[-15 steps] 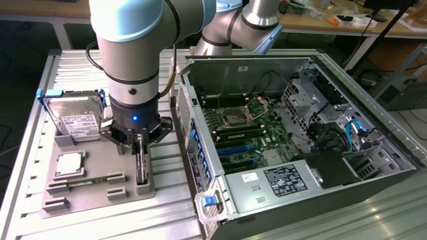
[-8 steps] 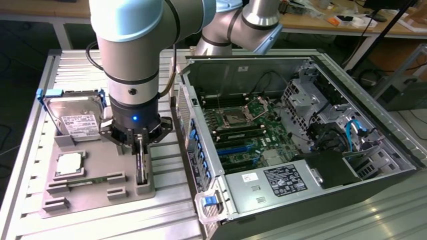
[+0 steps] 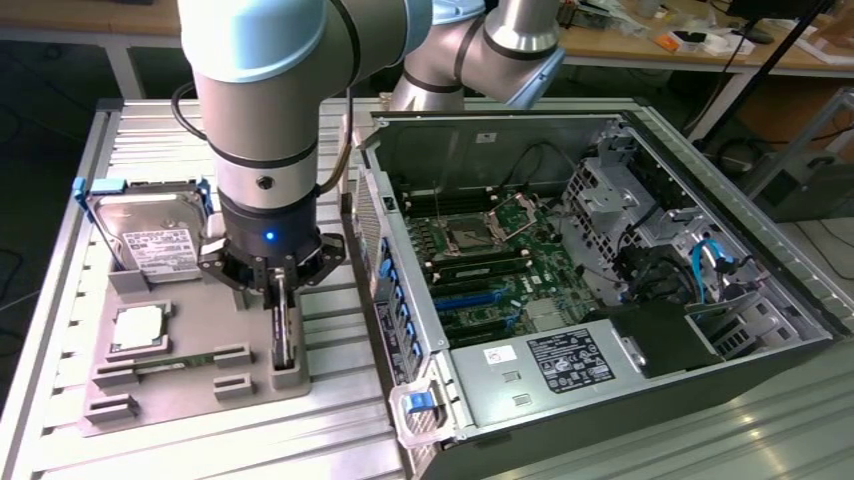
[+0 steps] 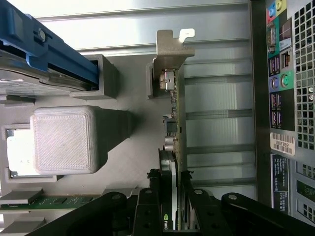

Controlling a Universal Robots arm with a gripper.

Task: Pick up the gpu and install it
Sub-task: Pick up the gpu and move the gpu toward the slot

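Observation:
The gpu stands on edge in a slot of the grey holder tray, at the tray's corner nearest the computer case. In the wrist view the gpu shows edge-on, with its silver end bracket at the far end. My gripper comes straight down on the card's upper edge. The black fingers press the card from both sides, so my gripper is shut on it. The card's lower edge still sits in the holder.
A silver hard drive with blue rails stands in the same tray, along with a processor and a green memory stick. The open computer case lies to the exterior view's right, motherboard exposed. Its rear ports are close.

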